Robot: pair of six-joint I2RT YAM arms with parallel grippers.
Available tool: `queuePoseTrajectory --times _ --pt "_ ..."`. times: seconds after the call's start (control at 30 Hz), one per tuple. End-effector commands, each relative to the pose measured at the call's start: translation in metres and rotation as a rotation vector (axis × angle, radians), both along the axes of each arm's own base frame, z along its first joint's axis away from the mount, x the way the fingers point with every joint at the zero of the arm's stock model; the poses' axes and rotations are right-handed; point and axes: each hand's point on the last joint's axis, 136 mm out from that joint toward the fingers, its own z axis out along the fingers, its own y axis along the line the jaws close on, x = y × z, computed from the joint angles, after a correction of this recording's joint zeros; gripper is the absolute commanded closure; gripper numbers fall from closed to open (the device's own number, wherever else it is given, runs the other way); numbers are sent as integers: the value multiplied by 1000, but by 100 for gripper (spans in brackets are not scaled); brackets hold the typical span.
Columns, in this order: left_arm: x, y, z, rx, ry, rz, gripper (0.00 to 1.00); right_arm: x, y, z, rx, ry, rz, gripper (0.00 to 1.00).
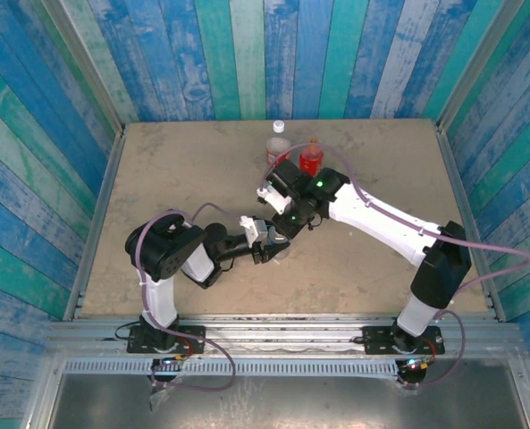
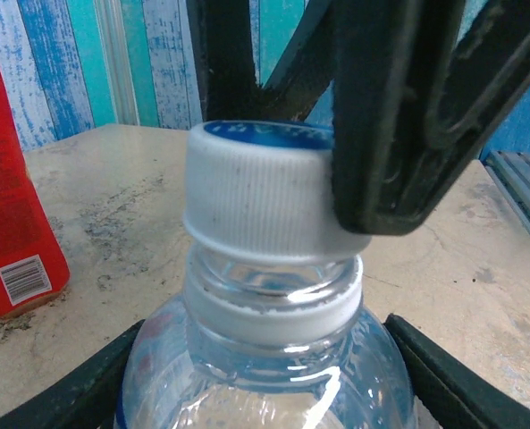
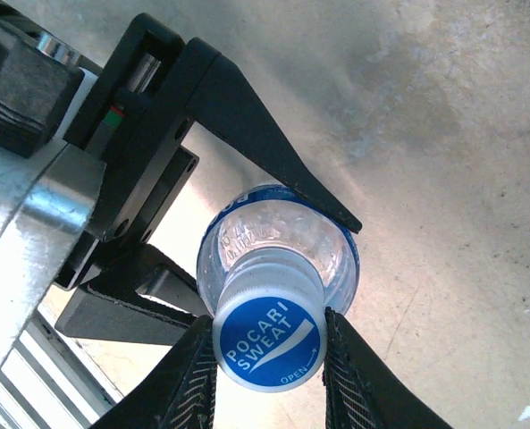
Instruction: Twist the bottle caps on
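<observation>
Right gripper: your right gripper point(image 3: 269, 332) is clamping the blue-topped cap point(image 3: 269, 350), with one ribbed finger point(image 3: 186, 384) pressing on each side of its white skirt.
Left gripper: your left gripper point(image 2: 265, 398) is gripping the short clear bottle point(image 3: 266, 234) around its body, with a black finger point(image 2: 59, 393) lying against each side below the shoulder.
Cap: it is sitting on the neck of that bottle and looking level from the left wrist camera. A white ring is showing just beneath it. You cannot tell how far down the thread it is sitting.
Bottle: it is standing upright on the table point(image 1: 175, 170), near the middle, where your two arms are meeting.
Arms: you are reaching in from the left with the left arm held low. The right arm is coming over from the right, with its wrist above the bottle.
Other bottles: the red bottle point(image 1: 310, 163) and the clear bottle with the red label point(image 1: 276, 146) are standing side by side near the far edge, just beyond your right wrist.
Other caps: the white cap point(image 1: 279, 126) is sitting on the labelled bottle and an orange-red cap point(image 1: 314, 143) is sitting on the red one. You cannot tell how tight they are.
</observation>
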Motion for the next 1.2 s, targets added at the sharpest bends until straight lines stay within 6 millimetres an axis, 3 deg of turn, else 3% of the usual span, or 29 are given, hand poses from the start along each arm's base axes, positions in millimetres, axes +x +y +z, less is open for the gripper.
queuePoseTrajectory --times 0.0,0.27,0.53,0.83,0.9,0.97,1.17 --pt "-4 -2 6 -4 -32 -17 36 -18 1 -21 -88 80 68 69" --pt "-4 -2 5 -1 -33 -16 36 -16 2 -35 -133 89 71 69" --pt "-4 -2 5 0 -31 -14 35 -4 15 14 52 -50 46 59" --pt "-4 -2 4 4 -28 -13 35 -1 5 31 85 -104 15 44" --pt "-4 -2 4 5 -30 -13 35 2 1 34 92 -110 -8 46" --pt "-4 -2 4 5 -30 -13 35 4 -4 31 96 -95 -30 55" --pt "-4 -2 4 8 -28 -14 35 6 -11 12 56 -62 -42 70"
